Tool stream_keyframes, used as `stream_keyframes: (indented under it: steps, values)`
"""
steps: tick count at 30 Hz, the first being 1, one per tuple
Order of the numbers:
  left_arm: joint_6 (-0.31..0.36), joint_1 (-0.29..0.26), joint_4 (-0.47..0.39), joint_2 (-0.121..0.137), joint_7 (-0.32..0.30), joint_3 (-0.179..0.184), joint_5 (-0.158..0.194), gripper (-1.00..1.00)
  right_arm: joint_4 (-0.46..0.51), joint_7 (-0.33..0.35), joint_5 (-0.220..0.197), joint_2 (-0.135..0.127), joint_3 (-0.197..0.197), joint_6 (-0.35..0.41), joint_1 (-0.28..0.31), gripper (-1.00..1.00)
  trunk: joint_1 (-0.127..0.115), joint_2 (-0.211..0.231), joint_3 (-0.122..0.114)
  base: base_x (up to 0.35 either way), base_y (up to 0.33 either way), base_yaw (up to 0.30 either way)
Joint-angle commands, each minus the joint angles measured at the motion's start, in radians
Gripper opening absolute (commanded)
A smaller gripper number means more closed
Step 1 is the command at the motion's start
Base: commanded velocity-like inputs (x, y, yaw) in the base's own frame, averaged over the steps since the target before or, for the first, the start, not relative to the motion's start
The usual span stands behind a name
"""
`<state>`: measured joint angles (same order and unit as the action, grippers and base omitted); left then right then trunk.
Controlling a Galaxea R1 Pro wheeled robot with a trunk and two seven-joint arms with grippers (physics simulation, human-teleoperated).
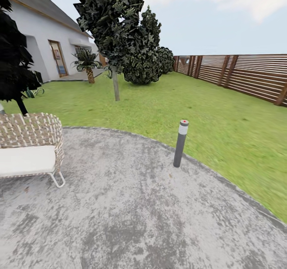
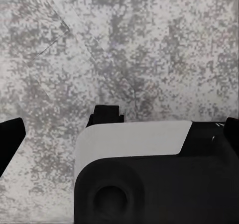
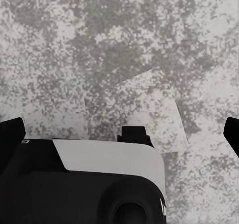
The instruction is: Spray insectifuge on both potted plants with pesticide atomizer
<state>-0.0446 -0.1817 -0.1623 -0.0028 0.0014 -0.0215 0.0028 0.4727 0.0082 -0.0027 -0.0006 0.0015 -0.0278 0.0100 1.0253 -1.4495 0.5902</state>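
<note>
Judging from these views, the task is at its very start: the robot stands on a round patio (image 1: 131, 213) of mottled grey, rough-looking stone, and neither the pesticide atomizer nor the two potted plants can be picked out anywhere, so finding the bottle, grasping it and spraying both plants all remain to be done.

The garden (image 1: 167, 101) spreads from about 10 o'clock round to 3 o'clock: flat green lawn meeting the patio along a curved edge. A slim dark bollard light (image 1: 180, 142) with a pale band and red cap stands upright at the patio's rim, near 1 o'clock. At 9 o'clock sits a woven wicker bench (image 1: 32, 141) with a smooth white cushion and thin metal legs. Further off, a thin-trunked tree (image 1: 113, 34), a dense rounded bush (image 1: 141, 65) and a small palm (image 1: 87, 63) stand before a white house (image 1: 40, 38); a brown slatted wooden fence (image 1: 239, 75) runs along 2 o'clock.

The left gripper (image 2: 119, 134) and right gripper (image 3: 119, 134) both hang over the speckled paving, black fingertips spread wide at the frame edges, released and holding nothing
</note>
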Motion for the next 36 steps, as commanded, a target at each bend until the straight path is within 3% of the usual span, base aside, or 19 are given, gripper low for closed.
stream_keyframes:
  steps: [1,24,36]
  values:
    - [-0.004,-0.001,0.001,0.000,0.000,-0.002,0.000,1.00,0.000,0.001,0.000,0.000,0.000,-0.003,0.000,1.00,0.000,0.000,0.001,-0.125,0.000,0.288]
    - [-0.003,-0.001,0.001,0.000,0.000,-0.002,0.000,1.00,0.000,0.001,0.000,0.000,0.000,-0.003,0.000,1.00,0.000,0.000,0.012,-0.117,0.000,0.288]
    - [-0.004,-0.001,0.001,0.000,0.000,-0.003,0.001,1.00,0.000,0.001,0.000,0.001,0.000,-0.003,-0.001,1.00,0.000,0.000,0.018,-0.012,0.000,0.288]
